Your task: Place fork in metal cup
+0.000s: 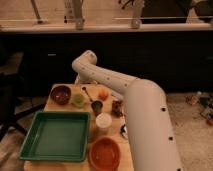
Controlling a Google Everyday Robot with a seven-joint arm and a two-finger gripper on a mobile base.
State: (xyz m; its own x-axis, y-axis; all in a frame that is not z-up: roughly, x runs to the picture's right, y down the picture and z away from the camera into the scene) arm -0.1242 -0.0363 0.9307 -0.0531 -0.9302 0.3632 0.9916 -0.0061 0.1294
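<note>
— One check: where do we have the fork (pixel 86 93)?
— Flat on the table (pixel 52 107), toward the back. It lies between the green cup (pixel 78 100) and the orange item (pixel 103 94), just behind the metal cup (pixel 97 106). It's not in the cup.
— Is the metal cup upright?
— Yes, mid-table with its mouth up. The white cup (pixel 103 121) is just in front of it. We can't tell if they touch.
— Pincer?
— We see part of it. The arm (pixel 117 85) comes in from the lower right, runs up-left over the table's right side and bends near the back edge. The pincer is partly in view just below that bend. We take its jaws as apart, clamped on nothing.
— What about the rest of the table?
— Brown bowl (pixel 61 94) at back left, green tray (pixel 56 136) at front left, orange bowl (pixel 104 152) at the front beside the tray. A dark lump (pixel 117 108) sits right of the metal cup, at the arm's edge. The black-headed tool (pixel 123 131) is right of the white cup, mostly covered by the arm.
</note>
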